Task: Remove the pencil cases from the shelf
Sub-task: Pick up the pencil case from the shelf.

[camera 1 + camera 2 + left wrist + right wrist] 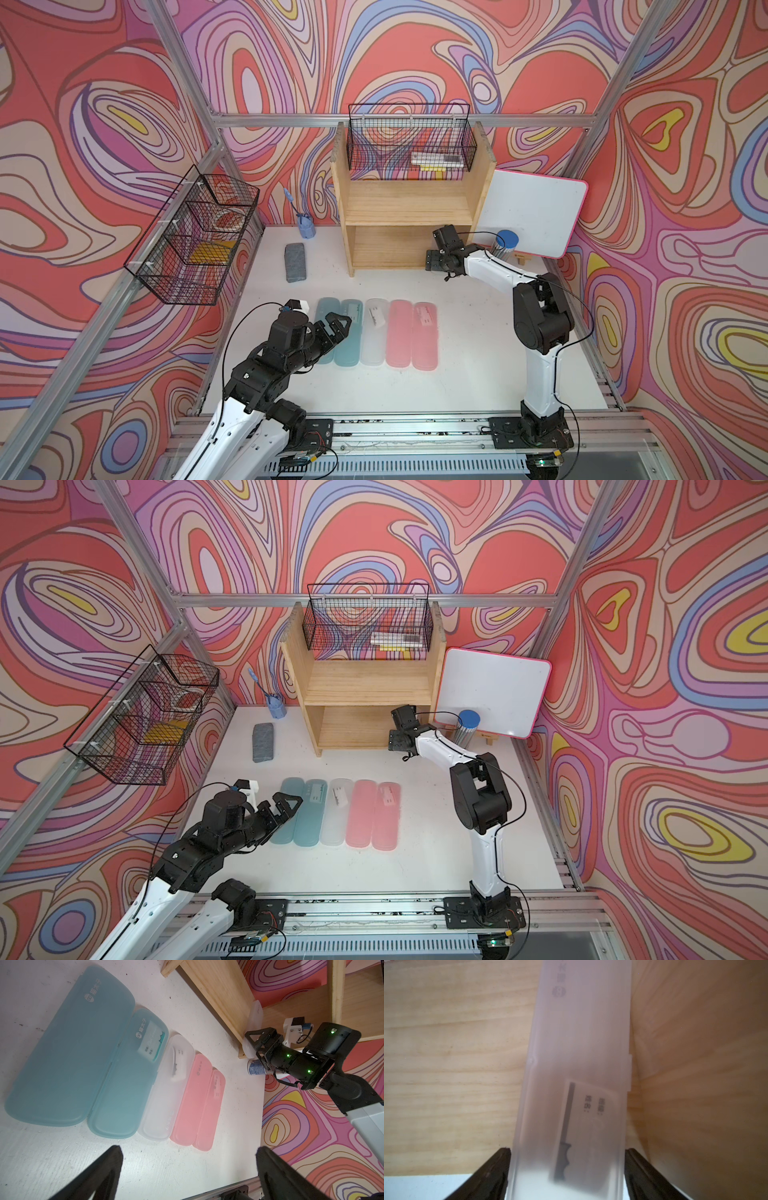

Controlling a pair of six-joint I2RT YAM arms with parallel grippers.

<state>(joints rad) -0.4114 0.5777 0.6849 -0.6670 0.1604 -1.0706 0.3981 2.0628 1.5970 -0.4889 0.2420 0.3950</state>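
We list by size.

- The shelf (407, 203): light wood, two tiers, at the back of the white table (457, 374). At the right end of its lower tier lies one frosted clear case (254, 1020), with one end jutting past the front edge. The right gripper (568, 1151) straddles that end, a finger against each long edge, with no gap that we can see.
- The whiteboard (536, 212): pink-edged, leaning just right of the shelf.
- The side basket (195, 237): black wire, on the left rail. It holds a flat yellow item; we cannot make out the rest.
- The back basket (409, 137): black wire, hung between the shelf's side panels. It holds a long white-and-grey box over something yellow.
- Five cases lie side by side on the table in front of the shelf: two teal cases (68, 1047), a second frosted case (166, 1088) and two pink cases (191, 1101).
- The left gripper (188, 1153) hovers over the teal end, fingers spread wide with nothing between them.
- The lids carry a small face logo beside what we read as 猫太子. The white labels bear two short printed lines too small to read.
- The grey eraser block (295, 262): left of the shelf.
- The clear cylinder (505, 245): blue lid, unreadable blue-and-white label, in front of the whiteboard.
- The blue cup (306, 226): holds one blue-handled tool.
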